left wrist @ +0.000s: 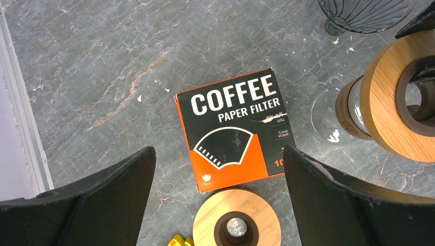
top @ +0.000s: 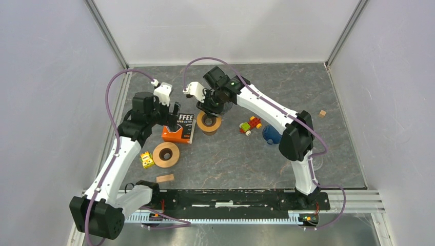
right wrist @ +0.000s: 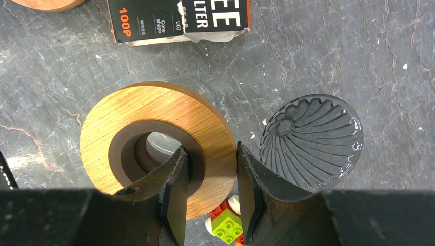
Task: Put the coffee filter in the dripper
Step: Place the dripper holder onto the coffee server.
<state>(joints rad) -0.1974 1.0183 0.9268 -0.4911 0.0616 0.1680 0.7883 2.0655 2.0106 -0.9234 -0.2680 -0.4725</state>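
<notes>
Top external view has both arms reaching to the middle of the worktop, left of centre. The left end effector (top: 175, 113) hangs wide open right over the coffee filter box (top: 179, 129), which lies flat, label up, roughly midway between the near and far edges. From the left wrist, those spread fingers (left wrist: 102, 195) frame the box (left wrist: 231, 128) with nothing between them. There's no loose filter in sight. My reading is they're all inside, and the right wrist shows a ragged torn end on the box (right wrist: 179, 18). Over to the right end effector (right wrist: 211, 151): it's clamped across the band of a wooden ring (right wrist: 154, 138), one finger in the hole and one outside the rim. The left wrist shows that ring (left wrist: 395, 102) tipped up at an angle. The ribbed glass dripper (right wrist: 311, 141) sits just beside it, on the side toward the right edge, and nothing is touching it. Now the dangers, as I judge them. Swing that ring carelessly and it clips the dripper and sends it skidding. And fingers this wide going for a flat box may just shove it along, or drag out a wad of filters instead of one.
</notes>
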